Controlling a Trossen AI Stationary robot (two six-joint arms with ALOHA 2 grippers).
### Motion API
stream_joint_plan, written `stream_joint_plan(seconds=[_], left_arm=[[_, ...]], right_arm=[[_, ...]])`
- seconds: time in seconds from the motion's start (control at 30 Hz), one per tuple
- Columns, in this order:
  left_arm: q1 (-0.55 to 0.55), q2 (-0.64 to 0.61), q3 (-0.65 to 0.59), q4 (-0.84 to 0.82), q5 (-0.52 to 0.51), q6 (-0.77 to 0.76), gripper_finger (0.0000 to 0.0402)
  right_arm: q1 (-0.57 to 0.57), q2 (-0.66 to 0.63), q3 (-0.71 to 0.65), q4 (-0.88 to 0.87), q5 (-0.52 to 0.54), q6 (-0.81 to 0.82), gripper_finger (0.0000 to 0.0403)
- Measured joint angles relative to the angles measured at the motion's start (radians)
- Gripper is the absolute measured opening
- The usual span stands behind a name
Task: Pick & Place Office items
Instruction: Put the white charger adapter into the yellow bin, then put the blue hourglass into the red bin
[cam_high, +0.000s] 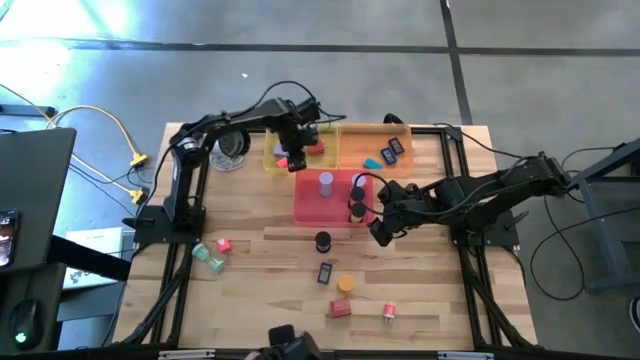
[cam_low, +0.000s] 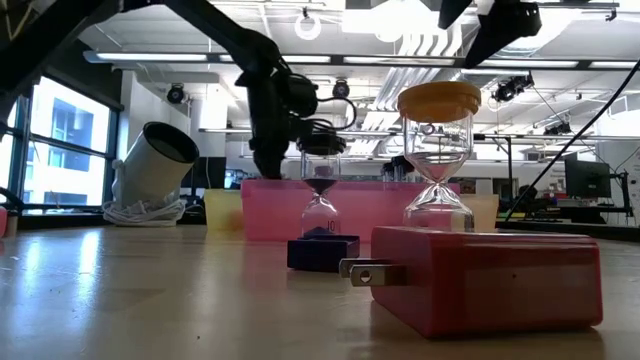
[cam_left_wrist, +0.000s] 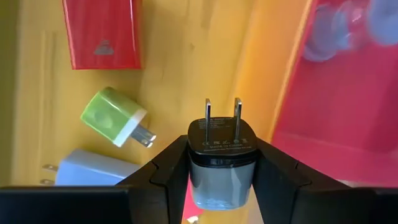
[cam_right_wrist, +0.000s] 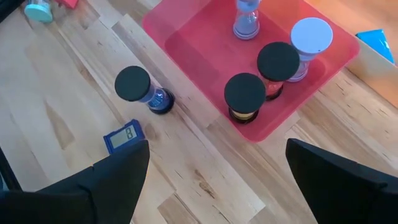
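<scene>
Left wrist view gives you the clearest read: your left gripper (cam_left_wrist: 221, 180) is clamped on a black plug adapter (cam_left_wrist: 221, 155), prongs pointing away from the wrist, hanging over the yellow tray (cam_left_wrist: 186, 81) at the table's far edge. Below it lie a red flat block (cam_left_wrist: 102, 34), a green-and-white adapter (cam_left_wrist: 115, 118) and a pale blue adapter (cam_left_wrist: 93, 171). I judge the main risk to be the drop: let go from this height and the black adapter may land on the green one and bounce, or tip over the tray's wall into the pink tray (cam_left_wrist: 348, 118) beside it. Lower it toward a bare patch of yellow first.

Your right gripper (cam_right_wrist: 217, 180) hangs with its fingers spread wide and empty, over the wood just beside the pink tray's near corner. Ahead of it stand a black-capped sand timer (cam_right_wrist: 142, 89) and a small blue rectangular piece (cam_right_wrist: 124, 135) on the table. The timer is tall and narrow, so a finger brushing its cap would likely topple it and send it rolling.

Inside the pink tray, two black-capped timers (cam_right_wrist: 261, 78) and a white-capped one (cam_right_wrist: 309, 38) crowd the near corner; a placement there could knock them over. In the high view, loose pieces still wait near the table's front edge, including a red block (cam_high: 341, 308).
</scene>
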Motion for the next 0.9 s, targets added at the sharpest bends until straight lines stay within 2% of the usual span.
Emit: stream_joint_plan(seconds=[0.2,0.57,0.77,0.9], left_arm=[[-0.020,0.014,0.000,0.013,-0.067,0.047,0.0146],[-0.031,0.015,0.000,0.033,-0.075,0.044,0.0237],[-0.033,-0.014,0.000,0.011,-0.256,0.024,0.0245],[-0.058,-0.095,0.000,-0.057,-0.284,0.063,0.0245]], right_arm=[[0.001,0.000,0.000,-0.013,0.000,0.000,0.0366],[0.001,0.000,0.000,-0.028,-0.001,-0.020,0.0366],[0.001,0.000,0.000,-0.029,-0.004,-0.050,0.0366],[0.001,0.000,0.000,-0.030,-0.004,-0.078,0.0366]])
